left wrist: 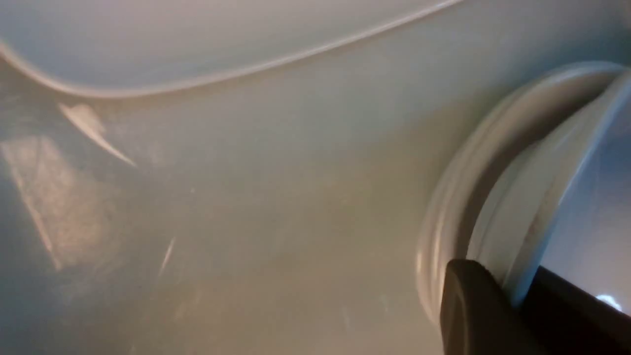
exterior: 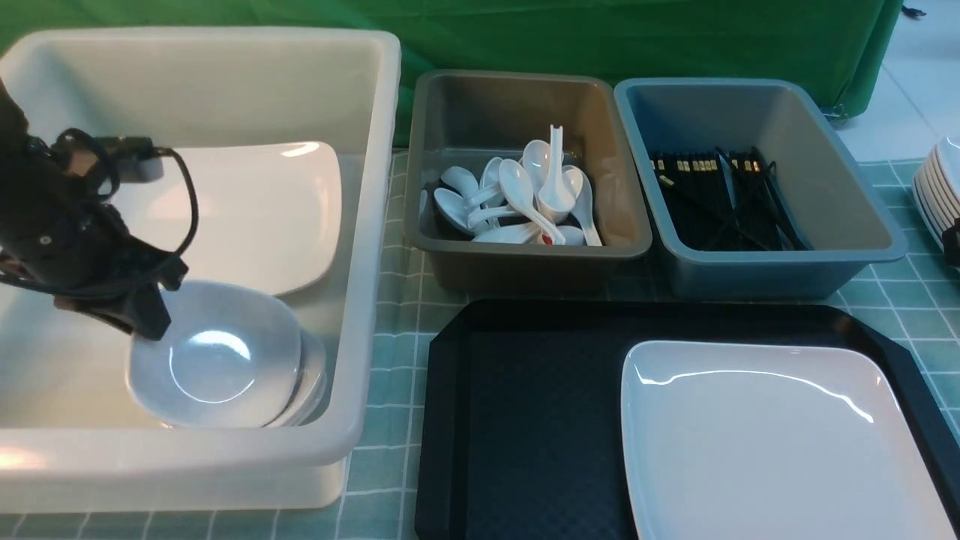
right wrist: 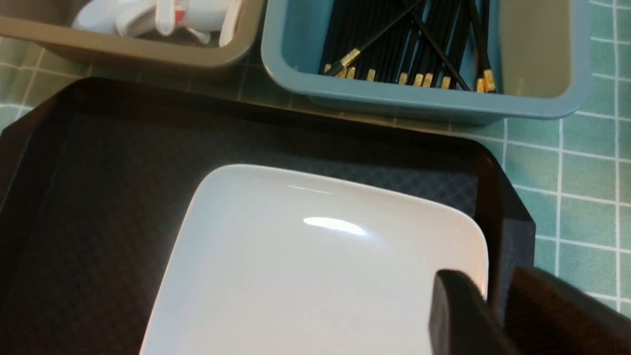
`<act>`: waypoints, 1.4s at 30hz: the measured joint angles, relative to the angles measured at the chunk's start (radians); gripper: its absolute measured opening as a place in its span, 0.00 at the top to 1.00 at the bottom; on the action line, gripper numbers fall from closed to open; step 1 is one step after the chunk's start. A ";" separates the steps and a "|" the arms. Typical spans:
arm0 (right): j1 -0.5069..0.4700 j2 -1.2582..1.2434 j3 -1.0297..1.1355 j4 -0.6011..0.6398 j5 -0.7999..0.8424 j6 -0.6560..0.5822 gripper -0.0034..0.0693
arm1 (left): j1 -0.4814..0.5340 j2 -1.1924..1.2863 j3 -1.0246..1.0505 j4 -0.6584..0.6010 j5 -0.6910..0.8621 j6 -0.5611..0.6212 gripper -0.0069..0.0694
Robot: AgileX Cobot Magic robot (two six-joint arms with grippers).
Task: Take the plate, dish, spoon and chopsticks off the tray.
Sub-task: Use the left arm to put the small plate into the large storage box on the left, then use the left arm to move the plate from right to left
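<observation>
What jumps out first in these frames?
The big white plate covers the right part of the black tray up front, and the right gripper hovers over its edge. On the left, the left gripper straddles the rim of the top dish of a stack inside the white tub.

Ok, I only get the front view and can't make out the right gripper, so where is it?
Observer: The right gripper hovers over the plate's right rim, near the far corner.
Operator: Gripping it?
Observer: No, its jaws stand apart above it.
Operator: And the left one?
Observer: The left gripper has the top dish's rim between its fingers.
</observation>
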 joint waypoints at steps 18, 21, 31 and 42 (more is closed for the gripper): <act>0.119 0.066 0.000 0.072 0.037 -0.088 0.67 | -0.366 -0.243 -0.210 -0.014 0.155 -0.198 0.83; 0.238 0.125 0.005 0.051 0.064 -0.088 0.64 | -0.443 -0.269 -0.204 0.029 0.170 -0.269 0.89; 0.497 0.264 0.050 -0.429 0.120 0.356 0.57 | -0.684 -0.289 0.037 -0.100 -0.106 -0.380 0.91; 0.145 0.100 0.038 -0.465 0.236 0.341 0.70 | -0.965 0.013 -0.098 -0.046 -0.190 -0.540 0.75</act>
